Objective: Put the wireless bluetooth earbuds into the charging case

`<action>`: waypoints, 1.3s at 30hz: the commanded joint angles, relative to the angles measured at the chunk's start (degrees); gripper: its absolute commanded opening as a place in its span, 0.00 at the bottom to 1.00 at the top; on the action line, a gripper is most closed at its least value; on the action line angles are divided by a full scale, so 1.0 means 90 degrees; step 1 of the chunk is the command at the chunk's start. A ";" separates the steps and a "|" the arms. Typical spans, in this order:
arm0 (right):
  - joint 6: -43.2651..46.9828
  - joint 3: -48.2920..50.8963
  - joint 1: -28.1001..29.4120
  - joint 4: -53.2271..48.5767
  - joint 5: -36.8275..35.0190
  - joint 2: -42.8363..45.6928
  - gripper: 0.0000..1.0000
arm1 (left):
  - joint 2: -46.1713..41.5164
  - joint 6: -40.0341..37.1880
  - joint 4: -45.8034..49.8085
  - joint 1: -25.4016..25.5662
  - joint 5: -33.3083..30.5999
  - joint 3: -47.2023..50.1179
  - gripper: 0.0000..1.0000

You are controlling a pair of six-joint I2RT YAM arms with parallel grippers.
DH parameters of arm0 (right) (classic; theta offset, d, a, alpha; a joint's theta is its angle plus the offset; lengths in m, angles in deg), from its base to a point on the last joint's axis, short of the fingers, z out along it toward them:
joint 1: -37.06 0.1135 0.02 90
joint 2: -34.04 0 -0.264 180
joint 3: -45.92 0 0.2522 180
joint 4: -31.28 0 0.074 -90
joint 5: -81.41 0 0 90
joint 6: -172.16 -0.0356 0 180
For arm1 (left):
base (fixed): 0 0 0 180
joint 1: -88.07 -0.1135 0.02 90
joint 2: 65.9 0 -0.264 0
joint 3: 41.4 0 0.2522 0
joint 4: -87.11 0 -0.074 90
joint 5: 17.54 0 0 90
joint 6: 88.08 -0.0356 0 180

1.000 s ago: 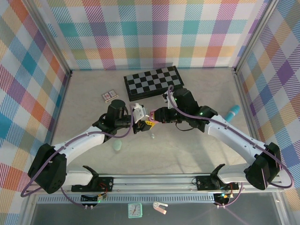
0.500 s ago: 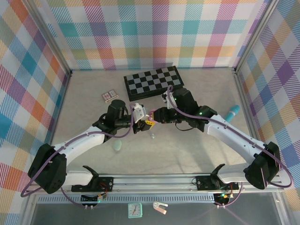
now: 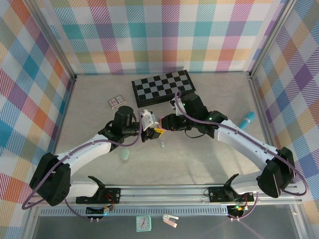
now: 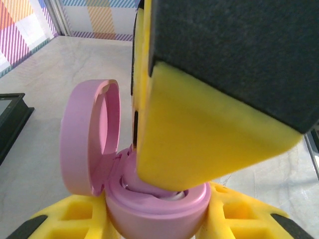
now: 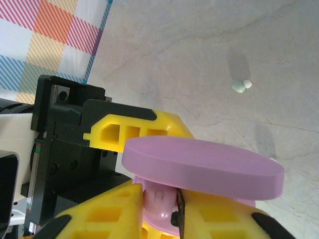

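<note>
Plaid walls [image 3: 149, 35] close the table [image 3: 209, 164] at the left, back and right, and a metal rail [image 3: 164, 191] runs along the near edge. The two arms meet mid-table, well apart from every wall. A chessboard [image 3: 162, 87] lies just behind them, with a small card box [image 3: 116, 102] to its left. A teal object [image 3: 247, 119] lies near the right wall. In front of the grippers lie a mint earbud [image 3: 162, 144] and, nearer the left arm, a mint case [image 3: 124, 155]; the marble around them is bare. The left gripper [image 3: 151, 130] is clamped on the base of the lilac charging case [image 4: 159, 211], a yellow finger on each side, and the lid [image 4: 92, 137] stands swung open (nearly upright in the left wrist view). The right gripper [image 5: 160, 209] reaches into the case's mouth under that lid. Its jaws stand narrow, with a lilac earbud [image 5: 158, 198] between the pads and at the case's well. Whether the pads press it or merely flank it I cannot tell.
</note>
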 commanded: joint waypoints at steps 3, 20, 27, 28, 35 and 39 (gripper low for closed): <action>0.0176 -0.0106 0.0026 -0.0253 -0.0086 0.0114 0.39 | -0.0187 0.0017 -0.0330 0.0026 0.0039 -0.0132 0.19; -0.0003 -0.0101 -0.0590 -0.0277 -0.1141 0.0990 0.57 | -0.0262 0.0207 -0.0536 0.0026 0.0301 -0.0187 0.19; -0.0139 -0.0691 -0.0639 -0.0455 -0.0814 0.0217 0.59 | -0.0407 0.0162 -0.0506 0.0026 0.0348 -0.0119 0.19; -0.0140 -0.0687 -0.0638 -0.0423 -0.0734 0.0193 0.60 | -0.0426 0.0172 -0.0496 0.0026 0.0328 -0.0109 0.19; -0.0126 -0.0314 -0.0638 -0.0579 -0.0540 0.0422 0.62 | -0.0423 0.0377 -0.0692 0.0025 0.0176 -0.0119 0.19; -0.0224 -0.0058 -0.0641 -0.0474 -0.0455 0.0733 0.62 | -0.0375 0.0510 -0.0888 0.0019 0.0094 -0.0119 0.19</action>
